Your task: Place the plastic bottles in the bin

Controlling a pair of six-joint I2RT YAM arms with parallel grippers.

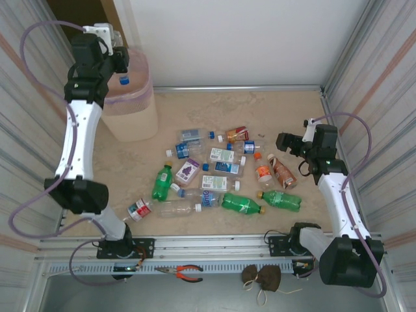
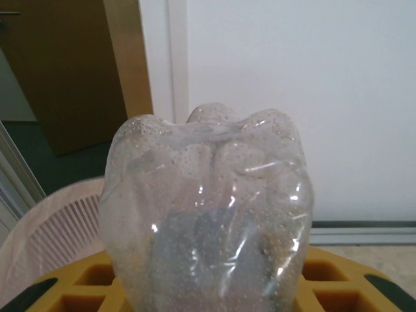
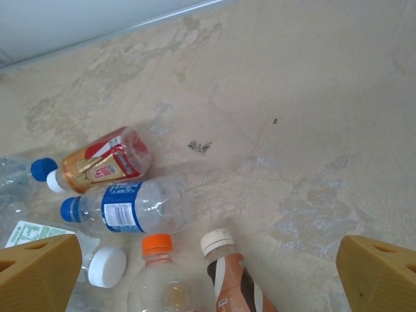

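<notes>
My left gripper (image 1: 121, 67) is raised over the beige bin (image 1: 133, 114) with its pink liner and is shut on a clear bottle (image 2: 208, 214). The bottle's blue cap (image 1: 123, 80) points down at the bin mouth. In the left wrist view the bottle's base faces the camera between the yellow fingers (image 2: 71, 286), with the bin's rim (image 2: 52, 224) below left. Several bottles (image 1: 214, 172) lie scattered mid-table. My right gripper (image 1: 286, 142) (image 3: 208, 283) hangs open above a brown bottle with a white cap (image 3: 234, 279) and an orange-capped clear bottle (image 3: 159, 283).
Three green bottles (image 1: 162, 182) (image 1: 242, 204) (image 1: 281, 199) lie toward the front. A red-and-gold bottle (image 3: 104, 162) and a blue-labelled one (image 3: 130, 208) lie left of the right gripper. Corrugated walls flank both sides. Orange pliers (image 1: 185, 272) and a brown pouch (image 1: 263, 276) rest on the front rail.
</notes>
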